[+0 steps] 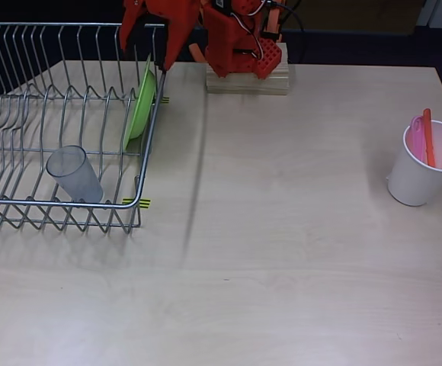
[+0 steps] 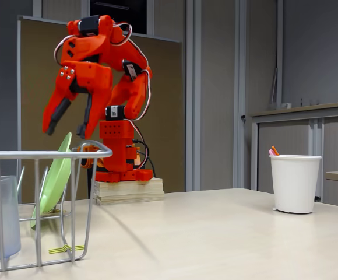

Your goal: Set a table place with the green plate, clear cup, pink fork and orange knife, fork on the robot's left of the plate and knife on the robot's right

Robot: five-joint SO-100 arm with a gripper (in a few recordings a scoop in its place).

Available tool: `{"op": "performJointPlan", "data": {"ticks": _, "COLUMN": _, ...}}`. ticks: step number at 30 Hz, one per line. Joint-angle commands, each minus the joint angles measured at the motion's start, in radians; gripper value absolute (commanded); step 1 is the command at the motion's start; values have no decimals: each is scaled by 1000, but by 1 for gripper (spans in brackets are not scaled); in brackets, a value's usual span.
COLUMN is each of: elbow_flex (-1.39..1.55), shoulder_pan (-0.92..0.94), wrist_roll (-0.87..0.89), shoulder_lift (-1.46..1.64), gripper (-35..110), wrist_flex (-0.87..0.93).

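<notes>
Plate first: the green plate (image 1: 140, 103) stands on edge in the wire dish rack (image 1: 23, 114), leaning against the rack's right-hand wall at about 10 o'clock from the overhead picture's centre; in the fixed view the plate (image 2: 55, 175) tilts with its upper rim toward the right. Directly above that upper rim in the fixed view hangs the gripper (image 2: 70, 125), its two pointed fingers spread partway apart, tips down and clear of the plate with nothing between them; overhead the gripper (image 1: 145, 49) sits at 12 o'clock from the plate, just past the rack's far corner. At 7 o'clock from the plate overhead, the clear cup (image 1: 75, 174) stands upright in the rack's near part. Behind the plate, the robot (image 2: 108, 99) rises from a stack of wooden boards (image 1: 248, 78) at the table's (image 1: 282, 252) far edge. Well apart, at 3 o'clock from the overhead picture's centre, a white cup (image 1: 419, 164) stands upright holding the pink fork (image 1: 417, 131) and the orange knife (image 1: 429, 137), both sticking out above its rim, side by side.
</notes>
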Motion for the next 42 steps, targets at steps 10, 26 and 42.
{"op": "performJointPlan", "data": {"ticks": 10, "elbow_flex": -52, "shoulder_pan": 72, "wrist_roll": -94, "shoulder_lift": -147, "gripper": 13, "wrist_flex": -92}}
{"op": "performJointPlan", "data": {"ticks": 26, "elbow_flex": -98, "shoulder_pan": 132, "wrist_roll": -196, "shoulder_lift": -325, "gripper": 6, "wrist_flex": -181}}
{"op": "performJointPlan", "data": {"ticks": 42, "elbow_flex": -285, "shoulder_pan": 32, "wrist_roll": -250, "shoulder_lift": -183, "gripper": 0, "wrist_flex": -49}}
